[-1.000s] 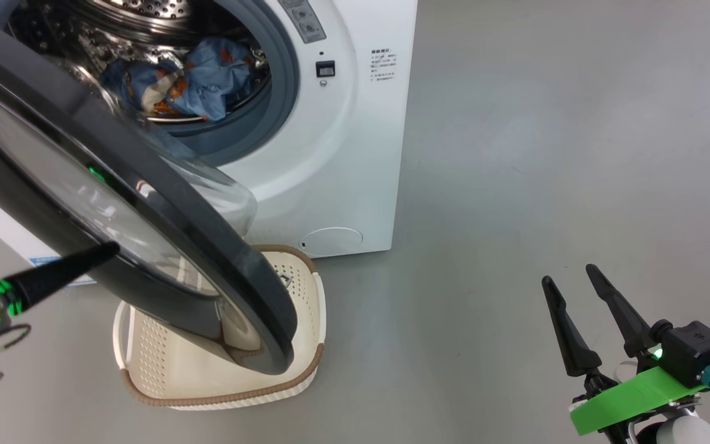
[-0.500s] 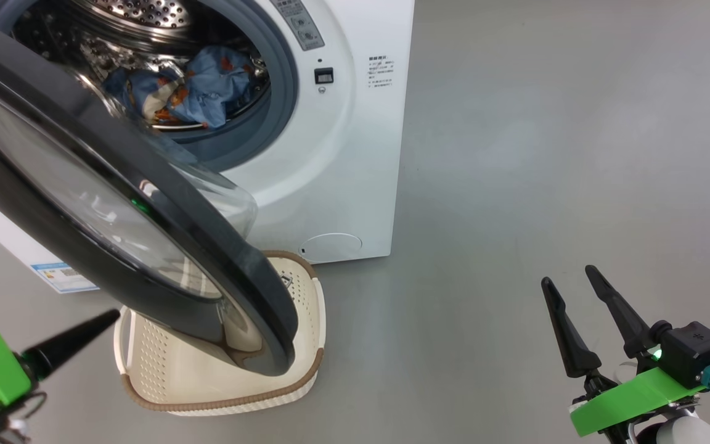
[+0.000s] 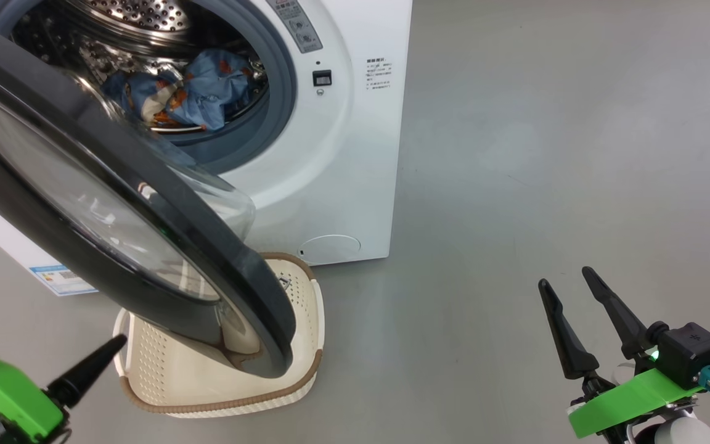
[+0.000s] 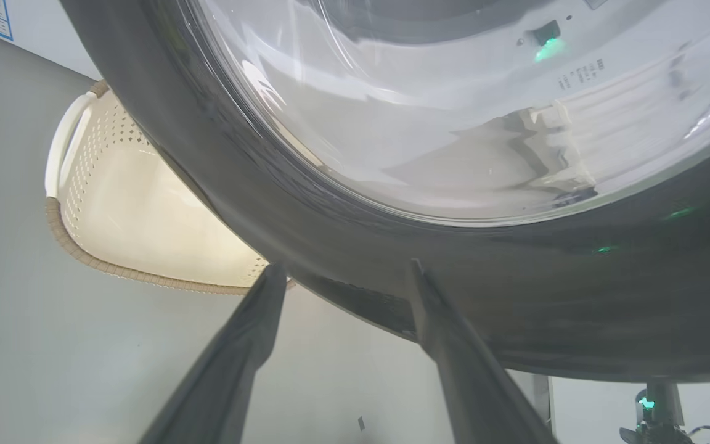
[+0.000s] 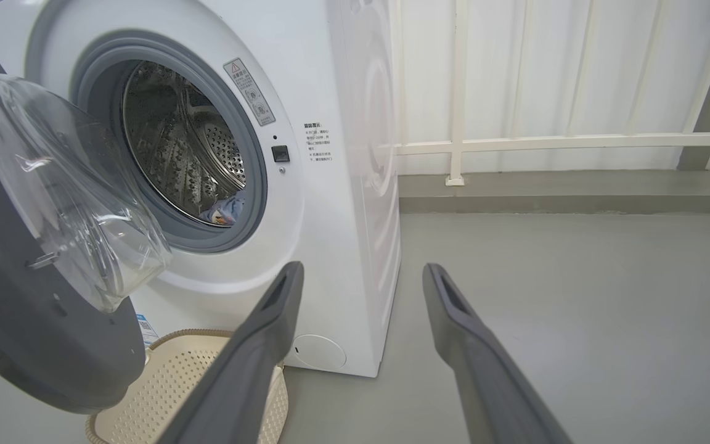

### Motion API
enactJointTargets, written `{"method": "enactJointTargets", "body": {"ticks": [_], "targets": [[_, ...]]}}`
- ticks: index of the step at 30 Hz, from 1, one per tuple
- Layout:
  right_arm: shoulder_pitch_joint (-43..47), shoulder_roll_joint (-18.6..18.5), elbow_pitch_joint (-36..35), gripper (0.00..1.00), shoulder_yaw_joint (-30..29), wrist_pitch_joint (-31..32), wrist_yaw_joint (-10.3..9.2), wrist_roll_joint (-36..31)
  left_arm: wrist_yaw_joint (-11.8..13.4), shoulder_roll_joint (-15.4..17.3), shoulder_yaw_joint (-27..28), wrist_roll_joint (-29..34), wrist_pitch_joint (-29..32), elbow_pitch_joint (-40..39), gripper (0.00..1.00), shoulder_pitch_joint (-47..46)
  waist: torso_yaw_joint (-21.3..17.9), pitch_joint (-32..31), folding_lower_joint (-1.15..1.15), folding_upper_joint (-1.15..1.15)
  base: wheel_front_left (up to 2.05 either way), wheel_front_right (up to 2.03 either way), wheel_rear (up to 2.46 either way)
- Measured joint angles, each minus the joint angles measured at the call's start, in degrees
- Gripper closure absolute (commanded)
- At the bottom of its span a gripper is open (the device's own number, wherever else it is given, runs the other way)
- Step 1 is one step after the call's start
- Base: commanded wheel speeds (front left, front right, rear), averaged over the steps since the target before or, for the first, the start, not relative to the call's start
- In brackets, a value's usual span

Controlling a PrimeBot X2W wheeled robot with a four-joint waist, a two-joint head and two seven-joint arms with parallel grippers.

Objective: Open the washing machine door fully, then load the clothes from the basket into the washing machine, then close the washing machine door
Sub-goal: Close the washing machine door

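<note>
The washing machine (image 3: 355,154) stands far left, its door (image 3: 250,290) swung partway out and hanging over the basket (image 3: 170,376), which is bare where it shows. The clothes (image 3: 201,92) lie in the drum, so closing looks like the step left. The left gripper (image 4: 346,277) sits just below the door's rim, fingers moderately apart and empty. The right gripper (image 3: 566,276) hovers near right, fingers apart, holding nothing.

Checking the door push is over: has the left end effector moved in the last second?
Yes. The left end effector has drawn back from the door, down the head view; its tip now lies beside the basket's left rim.
</note>
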Motion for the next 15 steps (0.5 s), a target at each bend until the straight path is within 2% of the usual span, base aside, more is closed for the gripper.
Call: {"method": "enactJointTargets", "body": {"ticks": [7, 15], "targets": [[0.0, -0.1, 0.0, 0.00, 0.0, 0.0, 0.00, 0.0, 0.0, -0.8, -2.1, 2.6, -9.9, 3.5, 0.00, 0.3, -0.2, 0.3, 0.00, 0.00, 0.00, 0.00, 0.00], [0.0, -0.1, 0.0, 0.00, -0.2, 0.0, 0.00, 0.0, 0.0, -1.4, -5.7, 5.6, -25.4, 5.0, 0.00, 0.4, -0.3, 0.8, 0.00, 0.00, 0.00, 0.00, 0.00]]}}
